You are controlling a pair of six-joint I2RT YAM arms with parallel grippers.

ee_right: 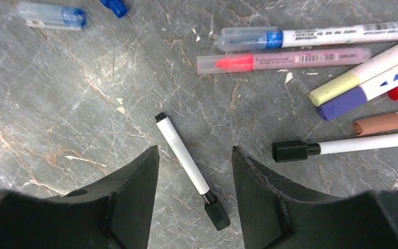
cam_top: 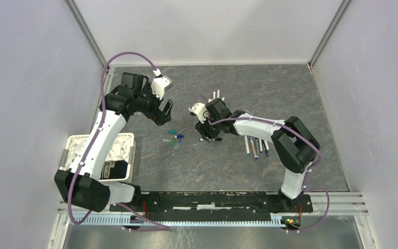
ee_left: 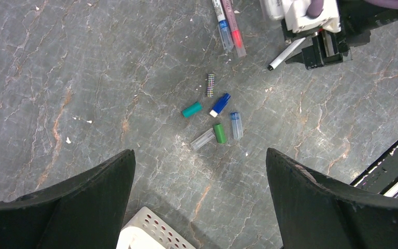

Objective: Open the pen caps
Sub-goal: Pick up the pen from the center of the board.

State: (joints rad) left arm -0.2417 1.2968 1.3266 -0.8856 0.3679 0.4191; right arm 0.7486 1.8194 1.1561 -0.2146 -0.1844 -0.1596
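A slim white pen (ee_right: 184,155) with a black cap (ee_right: 217,212) on its right end lies on the table between the fingers of my right gripper (ee_right: 195,150), which is open and not touching it. A second black-capped white pen (ee_right: 363,142) lies behind it. Several loose pen caps lie in a cluster (cam_top: 175,137): teal (ee_left: 192,109), blue (ee_left: 220,104), green (ee_left: 219,133), clear-blue (ee_left: 236,125) and clear (ee_left: 202,139). My left gripper (ee_left: 200,151) hangs wide open above the table, just short of that cluster, holding nothing.
More capped pens lie in a pile (cam_top: 256,146) under the right arm, and a few (cam_top: 217,95) behind its wrist. A blue-capped pen (ee_right: 316,36) and a pink one (ee_right: 290,59) lie side by side. A white perforated basket (cam_top: 124,142) stands at the near left.
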